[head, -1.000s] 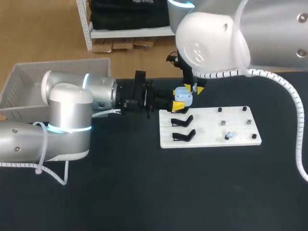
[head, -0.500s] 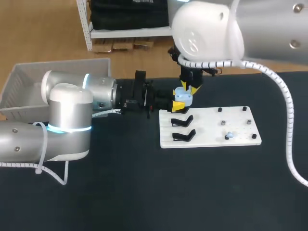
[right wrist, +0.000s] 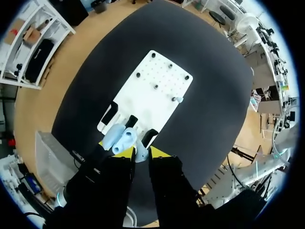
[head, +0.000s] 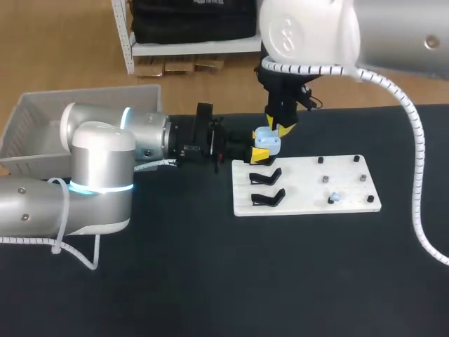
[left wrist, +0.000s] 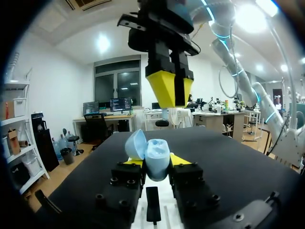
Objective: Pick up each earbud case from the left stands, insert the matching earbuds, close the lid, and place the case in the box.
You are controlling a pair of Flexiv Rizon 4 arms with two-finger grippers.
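My left gripper (head: pixel 260 150) is shut on a light blue earbud case (head: pixel 266 140) and holds it at the far left corner of the white board (head: pixel 309 188). In the left wrist view the case (left wrist: pixel 156 161) sits between the yellow tips with its lid (left wrist: pixel 135 143) swung open. My right gripper (head: pixel 282 129) hangs just above it, shut on a small pale earbud (right wrist: pixel 140 154). That earbud (left wrist: pixel 164 113) dangles over the open case. Another earbud (head: pixel 334 198) lies on the board's right part.
Three black stands (head: pixel 266 175) (head: pixel 267 198) stand bare on the board's left side, with several small pegs (head: pixel 325 180) to the right. A white basket (head: pixel 42 126) sits at the table's far left, behind my left arm.
My right arm's big upper link has swung up and back. Its gripper has shifted slightly but stays over the case. The left arm has kept still.
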